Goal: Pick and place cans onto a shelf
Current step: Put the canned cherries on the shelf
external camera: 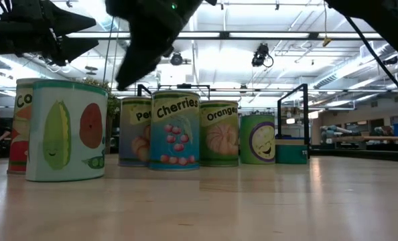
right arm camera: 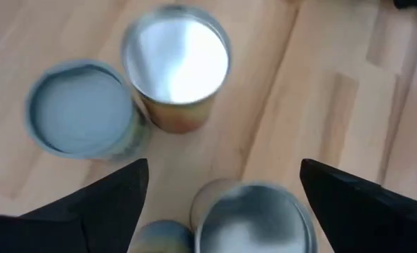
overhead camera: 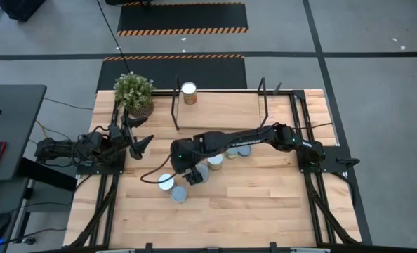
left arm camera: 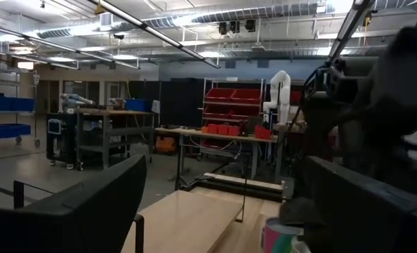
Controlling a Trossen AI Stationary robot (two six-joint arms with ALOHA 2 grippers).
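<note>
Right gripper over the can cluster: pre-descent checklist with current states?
1. right gripper open: ok, fingers spread wide.
2. Target can between the fingers: cannot tell, only partly in frame.
3. Neighbour cans clear of the fingers: not ok, the orange can and the blue can sit close.
4. Free space on the shelf: ok, only one can stands there.
5. left gripper out of the way: ok, it is near the plant.

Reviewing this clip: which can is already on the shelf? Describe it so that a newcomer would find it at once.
In the high view, find the potted plant at the table's far left corner. Just right of it begins the shelf, a light board between black frames. The can stands alone at its left end, orange-brown sided, well apart from the cluster under the right gripper.
</note>
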